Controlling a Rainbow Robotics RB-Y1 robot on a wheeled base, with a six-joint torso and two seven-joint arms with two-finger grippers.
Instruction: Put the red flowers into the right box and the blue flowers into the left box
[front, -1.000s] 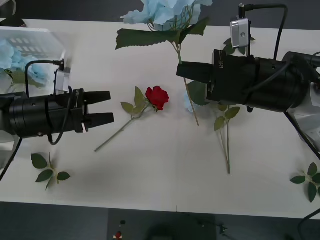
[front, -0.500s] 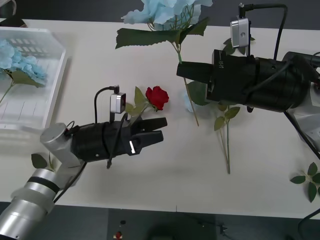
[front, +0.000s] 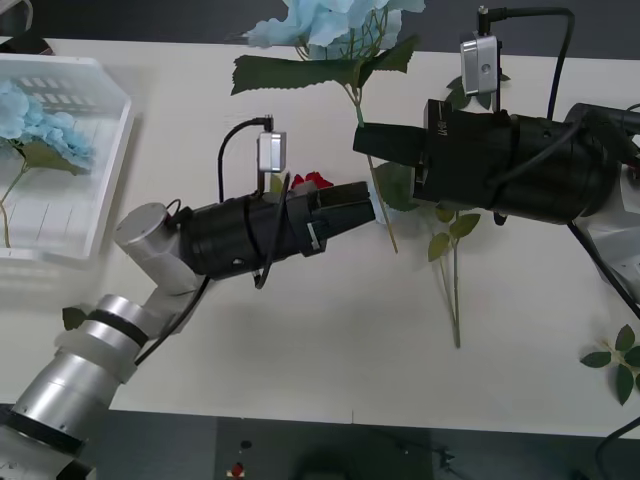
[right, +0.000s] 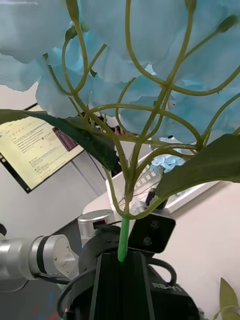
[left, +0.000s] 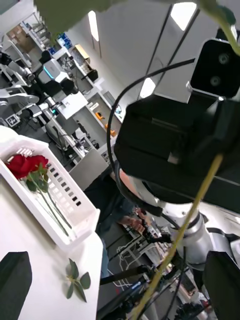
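Note:
My right gripper (front: 362, 140) hangs above the table's middle right, shut on the stem (right: 122, 243) of a blue flower (front: 330, 22) whose pale bloom rises at the far edge. Its lower stem (front: 386, 222) hangs in the air above the table. My left gripper (front: 366, 204) reaches in from the left just under the right one, open, its fingers (left: 12, 280) on either side of that stem (left: 185, 232). A red flower (front: 313, 181) lies mostly hidden behind the left gripper. The left box (front: 104, 170) holds another blue flower (front: 40, 125). The right box (left: 60, 207) holds red flowers (left: 24, 165).
A bare leafy stem (front: 455, 285) lies on the table under the right arm. Loose leaf sprigs lie at the right front (front: 620, 362) and beneath the left arm (front: 72, 318). The sprig (left: 75, 282) at the right front rests beside the right box.
My left arm has swung from the left side across the table, over the red flower, up to the stem hanging from the right gripper. The right arm has not moved.

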